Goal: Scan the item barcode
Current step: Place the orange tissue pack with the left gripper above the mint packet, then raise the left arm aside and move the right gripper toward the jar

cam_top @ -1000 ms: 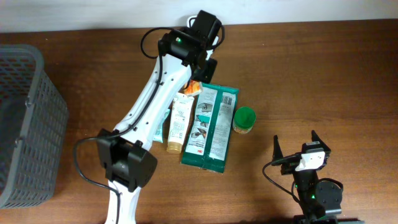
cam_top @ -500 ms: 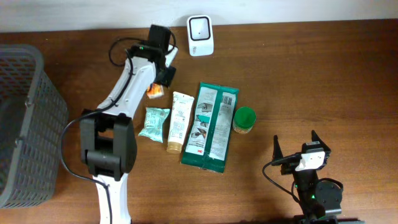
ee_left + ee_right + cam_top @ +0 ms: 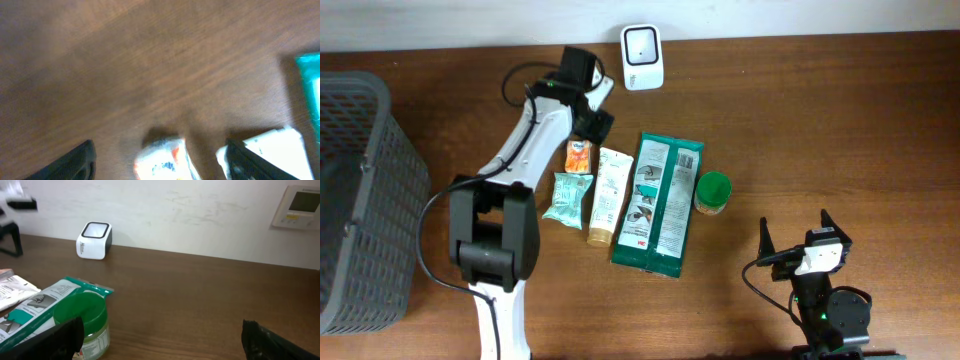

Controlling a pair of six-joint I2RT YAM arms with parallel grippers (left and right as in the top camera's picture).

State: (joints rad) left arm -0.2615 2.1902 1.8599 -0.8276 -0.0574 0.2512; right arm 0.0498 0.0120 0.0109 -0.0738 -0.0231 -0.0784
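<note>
Left end effector [image 3: 592,125] near orange packet [image 3: 580,157]

grey basket [image 3: 400,200]: far left | green-lidded jar [image 3: 712,190]: just beside teal carton [image 3: 660,205]

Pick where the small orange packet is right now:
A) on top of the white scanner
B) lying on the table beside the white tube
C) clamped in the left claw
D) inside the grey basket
B: the orange packet lies flat on the table just left of the white tube, and the left claw stands open above it, fingers clear of it.
</note>
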